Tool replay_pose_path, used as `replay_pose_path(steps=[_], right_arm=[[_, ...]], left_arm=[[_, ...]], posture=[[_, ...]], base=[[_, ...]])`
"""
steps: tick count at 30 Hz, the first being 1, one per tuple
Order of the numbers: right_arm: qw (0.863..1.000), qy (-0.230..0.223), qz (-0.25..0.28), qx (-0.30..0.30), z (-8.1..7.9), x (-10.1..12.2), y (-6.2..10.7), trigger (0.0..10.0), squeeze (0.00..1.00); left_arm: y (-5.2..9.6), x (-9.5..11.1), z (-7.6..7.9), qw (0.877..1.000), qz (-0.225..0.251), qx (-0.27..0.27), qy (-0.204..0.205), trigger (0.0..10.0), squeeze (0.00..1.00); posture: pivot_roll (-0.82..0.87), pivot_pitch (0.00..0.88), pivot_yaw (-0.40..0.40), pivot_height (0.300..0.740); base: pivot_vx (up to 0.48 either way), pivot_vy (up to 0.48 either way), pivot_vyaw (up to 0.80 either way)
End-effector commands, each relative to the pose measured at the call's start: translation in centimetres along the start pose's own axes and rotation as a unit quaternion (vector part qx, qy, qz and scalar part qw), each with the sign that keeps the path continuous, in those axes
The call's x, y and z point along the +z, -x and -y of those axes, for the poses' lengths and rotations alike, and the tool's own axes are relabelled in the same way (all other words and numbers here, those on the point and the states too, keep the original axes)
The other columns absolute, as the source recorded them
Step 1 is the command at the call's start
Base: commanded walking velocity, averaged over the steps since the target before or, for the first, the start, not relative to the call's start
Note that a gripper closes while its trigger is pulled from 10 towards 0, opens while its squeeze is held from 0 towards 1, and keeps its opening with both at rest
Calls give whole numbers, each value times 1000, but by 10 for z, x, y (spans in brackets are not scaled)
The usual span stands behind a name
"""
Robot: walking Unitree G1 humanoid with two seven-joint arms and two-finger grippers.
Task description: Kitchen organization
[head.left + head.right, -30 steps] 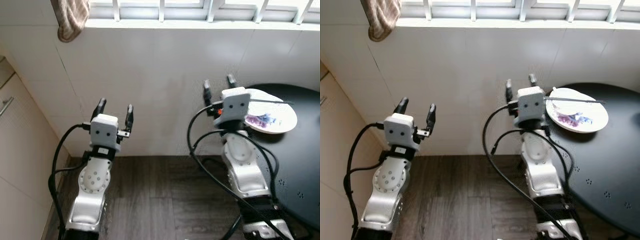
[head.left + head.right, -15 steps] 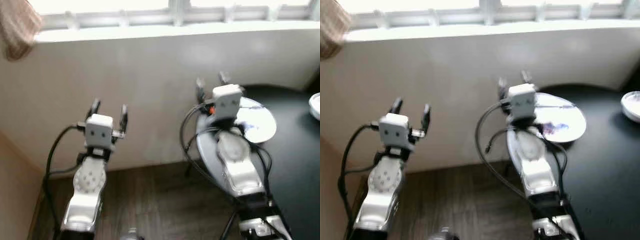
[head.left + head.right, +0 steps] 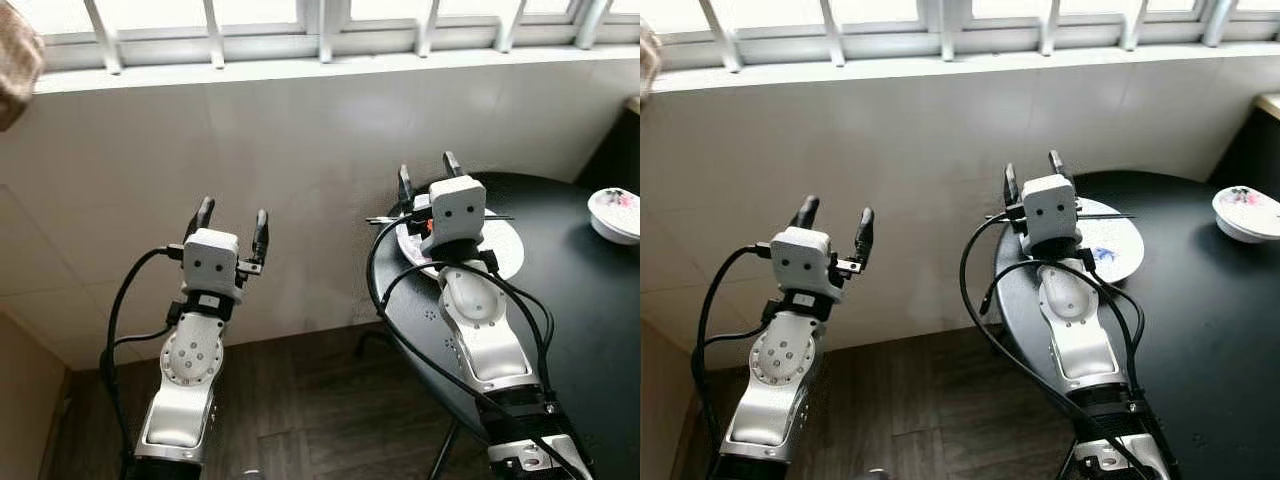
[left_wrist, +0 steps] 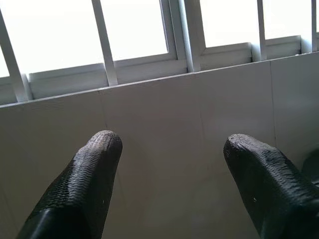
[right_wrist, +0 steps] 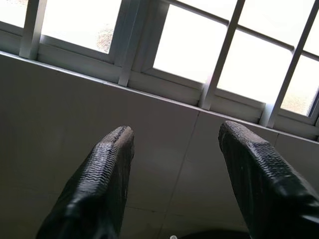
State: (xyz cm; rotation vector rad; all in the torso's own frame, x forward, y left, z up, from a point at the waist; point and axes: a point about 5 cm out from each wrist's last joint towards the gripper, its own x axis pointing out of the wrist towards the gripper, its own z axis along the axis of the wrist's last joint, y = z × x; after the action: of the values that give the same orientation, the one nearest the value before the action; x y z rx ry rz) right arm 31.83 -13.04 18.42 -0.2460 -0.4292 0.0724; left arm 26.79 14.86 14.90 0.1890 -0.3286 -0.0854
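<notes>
- A white tiled wall (image 3: pixel 300 150) under a barred window (image 3: pixel 320 20) is being faced.
- A round black desk (image 3: pixel 590 300) is being shown at the right.
- A white plate (image 3: pixel 505 245), crossed by a thin dark stick (image 3: pixel 385 219), is resting near the desk's left edge; a small bowl (image 3: pixel 615 212) is lying well apart.
- The right end effector (image 3: pixel 425 180) is being held above the plate, fingers apart.
- The left end effector (image 3: pixel 232 220) is being held before the wall, fingers apart.

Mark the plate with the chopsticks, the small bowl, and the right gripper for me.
plate (image 3: pixel 1118 250), right eye view, bare right side of its face.
small bowl (image 3: pixel 1246 213), right eye view, near rim.
right gripper (image 3: pixel 1032 172), right eye view, midway between its fingertips.
</notes>
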Motion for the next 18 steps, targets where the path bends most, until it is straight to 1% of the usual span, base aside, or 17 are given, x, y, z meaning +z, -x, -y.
replay_pose_path(steps=[1,8,10,18], right_arm=[[1000,10,-9,-4,3,-3,-1,10000,0],[1000,14,-10,-5,2,-3,-1,10000,0],[1000,14,-10,-5,2,-3,-1,10000,0],[1000,21,-13,-6,2,-4,-1,10000,0]], left_arm=[[-1,1,0,1000,-3,-3,4,10000,0],[-1,1,1,1000,-3,-8,3,10000,0],[-1,1,1,1000,-2,-6,4,10000,0],[0,3,1,1000,7,-11,-5,10000,0]], posture=[[33,12,-41,740],[31,15,-38,740],[31,15,-38,740],[33,14,-38,740]], base=[[0,431,0],[0,480,0],[0,277,0],[0,0,0]])
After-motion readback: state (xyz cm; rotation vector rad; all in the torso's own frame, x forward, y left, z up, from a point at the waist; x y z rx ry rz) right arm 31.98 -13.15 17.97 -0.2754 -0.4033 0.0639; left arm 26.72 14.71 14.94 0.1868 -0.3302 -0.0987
